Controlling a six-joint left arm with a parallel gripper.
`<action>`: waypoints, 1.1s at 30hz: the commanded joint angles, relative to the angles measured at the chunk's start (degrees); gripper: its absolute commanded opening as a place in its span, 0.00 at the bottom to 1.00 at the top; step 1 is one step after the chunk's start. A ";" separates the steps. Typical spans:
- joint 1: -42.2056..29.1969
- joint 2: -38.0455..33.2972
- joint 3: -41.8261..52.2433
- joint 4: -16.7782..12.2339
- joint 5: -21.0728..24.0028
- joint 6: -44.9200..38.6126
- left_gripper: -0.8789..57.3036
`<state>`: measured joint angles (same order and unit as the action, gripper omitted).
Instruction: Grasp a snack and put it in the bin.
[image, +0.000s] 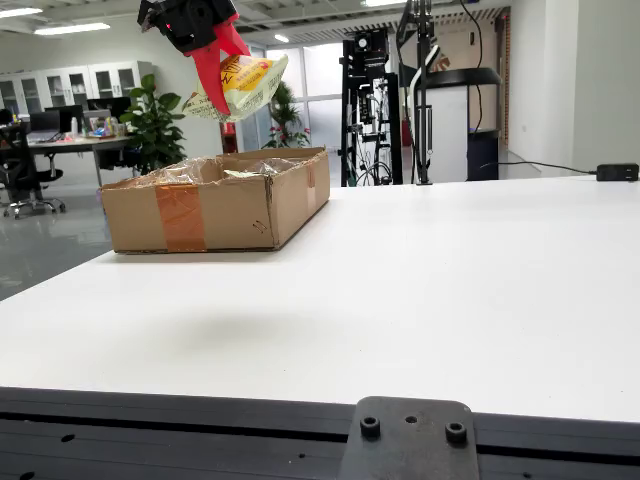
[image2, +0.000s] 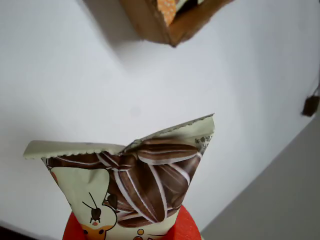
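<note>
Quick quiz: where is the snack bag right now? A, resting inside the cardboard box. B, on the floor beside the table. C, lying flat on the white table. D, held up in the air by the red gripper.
D: the red gripper is shut on the snack bag, holding it in the air above the cardboard box rather than in it.

table (image: 420, 290): white, fills most of the shot
plant (image: 155, 125): leafy, 10 o'clock, back in the office
chair (image: 20, 165): black, 9 o'clock edge
rack (image: 368, 110): dark, 12 o'clock behind table
adapter (image: 616, 172): black, 3 o'clock, corded
</note>
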<state>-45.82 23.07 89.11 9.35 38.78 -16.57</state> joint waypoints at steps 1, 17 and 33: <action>2.66 -0.12 -0.25 0.80 -2.01 -1.38 0.25; 12.57 6.81 -13.20 3.44 -4.77 -2.43 0.22; 21.76 14.47 -28.05 4.82 -2.71 -6.27 0.31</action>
<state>-24.97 37.37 61.69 13.93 36.08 -22.31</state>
